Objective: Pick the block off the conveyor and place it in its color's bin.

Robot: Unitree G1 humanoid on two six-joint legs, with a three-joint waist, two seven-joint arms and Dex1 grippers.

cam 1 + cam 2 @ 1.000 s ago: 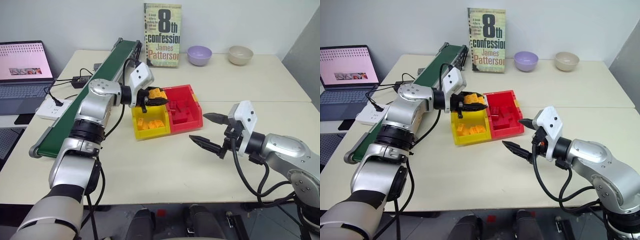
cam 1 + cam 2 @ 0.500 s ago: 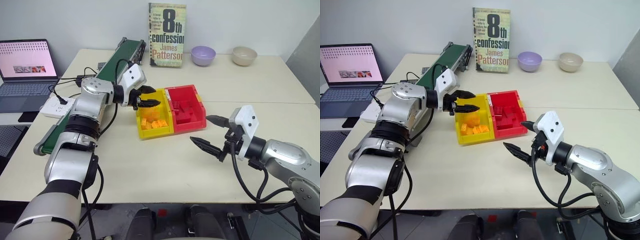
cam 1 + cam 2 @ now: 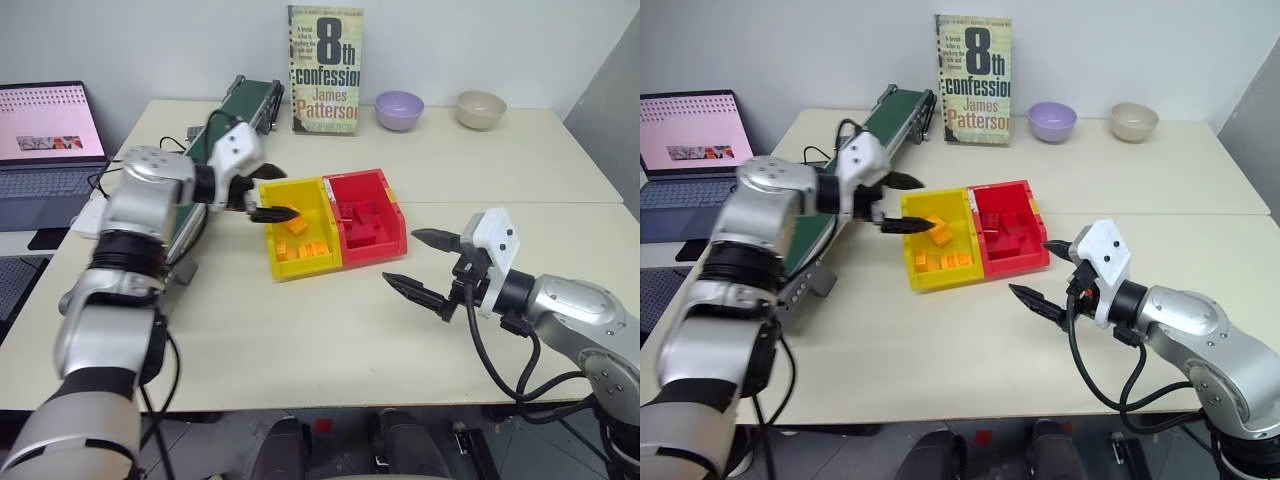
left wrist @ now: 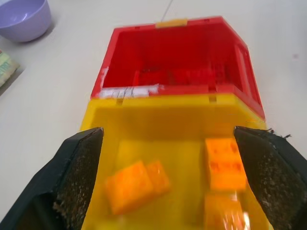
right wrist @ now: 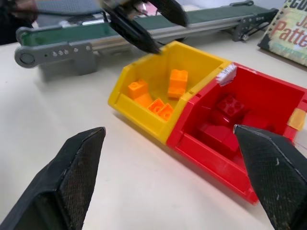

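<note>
Block: small chunky orange-yellow plastic toy brick [image 5: 178, 82], studs visible, lying tilted inside the yellow bin among other orange bricks.
Bin: small yellow open-topped plastic bin [image 3: 283, 199], joined to a matching red bin [image 3: 385, 187] of dark red bricks.
Left gripper [image 3: 262, 198]: fingers spread, empty, at the yellow bin's conveyor-side rim.
Right gripper [image 3: 423, 263]: spread wide, empty, near the red bin.
Conveyor: long dark-green belt [image 5: 144, 26] beside the bins.

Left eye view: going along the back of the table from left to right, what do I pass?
Laptop → conveyor → book → purple bowl → beige bowl.
</note>
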